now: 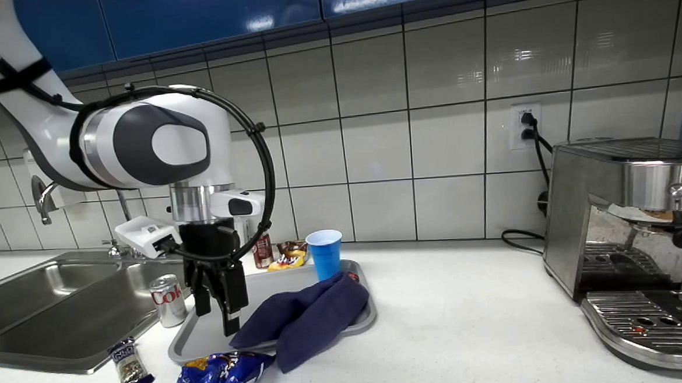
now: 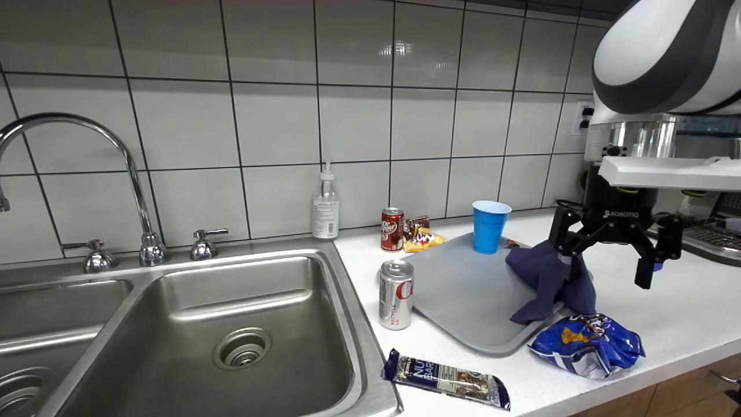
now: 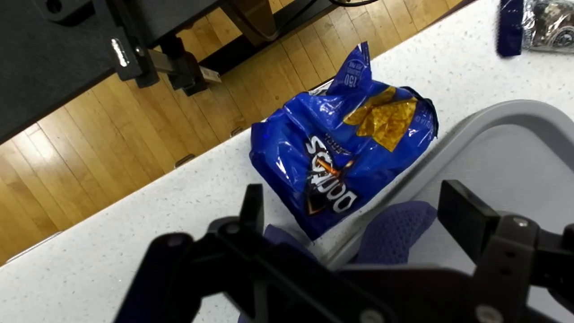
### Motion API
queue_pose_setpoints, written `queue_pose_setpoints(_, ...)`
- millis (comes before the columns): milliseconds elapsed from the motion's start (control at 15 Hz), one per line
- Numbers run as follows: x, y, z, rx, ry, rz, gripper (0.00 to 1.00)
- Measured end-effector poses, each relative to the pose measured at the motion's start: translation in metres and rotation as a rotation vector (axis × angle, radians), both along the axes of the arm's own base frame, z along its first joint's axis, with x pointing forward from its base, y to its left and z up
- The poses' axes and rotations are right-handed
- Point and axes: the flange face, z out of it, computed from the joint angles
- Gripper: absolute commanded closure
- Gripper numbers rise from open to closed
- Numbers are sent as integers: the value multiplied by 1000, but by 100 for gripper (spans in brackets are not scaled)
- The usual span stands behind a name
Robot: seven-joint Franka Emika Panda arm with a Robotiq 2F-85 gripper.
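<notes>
Gripper (image 2: 608, 278) hung w/ jaws apart; I held nothing yet. Wrist view: Doritos bag (image 3: 338, 148) lay ungrasped on counter (image 3: 188, 202), approx 12 o'clock; navy towel (image 3: 397, 231), ~5 o'clock of bag, overlapped edge of tray (image 3: 502, 166).

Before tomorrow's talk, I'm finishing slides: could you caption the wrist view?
An open pincer partly hides a purple cloth; a blue Doritos bag lies beside a gray tray.

Navy cloth (image 1: 312, 315), partly on gray tray (image 1: 267, 286) — spread gripper (image 1: 217, 319) nearby
</notes>
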Motion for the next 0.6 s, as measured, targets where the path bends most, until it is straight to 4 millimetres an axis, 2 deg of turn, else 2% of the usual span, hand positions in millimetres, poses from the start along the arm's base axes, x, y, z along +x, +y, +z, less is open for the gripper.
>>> queue_pose_setpoints(600,2,19,-38,-13,8,29,0)
